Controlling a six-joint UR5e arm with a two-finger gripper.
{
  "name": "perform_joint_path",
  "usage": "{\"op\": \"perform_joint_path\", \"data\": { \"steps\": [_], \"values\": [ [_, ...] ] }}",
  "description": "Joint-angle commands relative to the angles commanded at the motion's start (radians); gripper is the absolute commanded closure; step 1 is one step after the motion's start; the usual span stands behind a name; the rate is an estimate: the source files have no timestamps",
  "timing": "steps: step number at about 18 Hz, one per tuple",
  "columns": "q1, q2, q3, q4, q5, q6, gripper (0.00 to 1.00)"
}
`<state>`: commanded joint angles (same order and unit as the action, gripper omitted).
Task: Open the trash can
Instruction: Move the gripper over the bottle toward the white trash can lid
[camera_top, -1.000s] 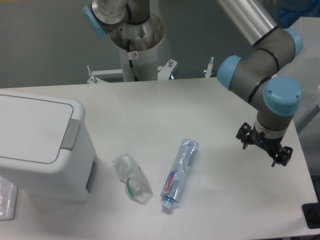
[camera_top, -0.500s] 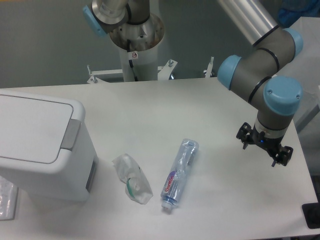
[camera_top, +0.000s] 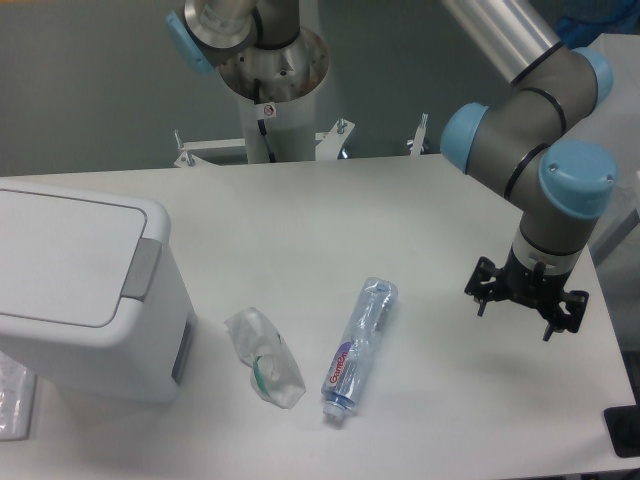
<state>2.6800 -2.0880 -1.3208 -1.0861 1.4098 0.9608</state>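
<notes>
Progress: nothing done yet, as far as visible. Flat white lid (camera_top: 65, 255) lay shut on the large white boxy plastic trash can (camera_top: 85, 300) w/ rounded corners; grey rectangular push tab (camera_top: 141, 269) looked untouched.
Left to do: whole job, by my read — carry the arm across the white counter (camera_top: 300, 215), bring the fingers to the tab, press, lid up.
Gripper: black two-finger gripper (camera_top: 525, 305) hung over the counter's far side from the can, pointing down, holding nothing.
Fingers: looked spread fairly wide, tips apart, nothing between them; exact gap hard to judge at this angle.
Trash can location: well apart from the fingers, across the counter at the opposite edge, tab on the side facing them.
In between: clear crushed plastic water bottle (camera_top: 359, 346) lay on its side, nearer the fingers than the can but not touching either; crumpled clear plastic wrapper w/ a green bit (camera_top: 264, 357) lay beyond it, just beside the can.
Bottle label: red script on a blue/white band, too small to read for sure.
Other writing: small round red-and-white sticker (camera_top: 267, 109) on the white robot pedestal (camera_top: 275, 120), well behind the fingers; text unreadable.
Can markings: no brand or writing seen on lid or walls.
</notes>
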Motion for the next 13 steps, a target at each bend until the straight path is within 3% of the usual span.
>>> {"op": "perform_joint_path", "data": {
  "steps": [5, 13],
  "values": [
    [-0.095, 0.049, 0.012, -0.009, 0.001, -0.207, 0.00],
    [-0.193, 0.107, 0.035, -0.011, -0.057, -0.396, 0.00]
  ]
}}
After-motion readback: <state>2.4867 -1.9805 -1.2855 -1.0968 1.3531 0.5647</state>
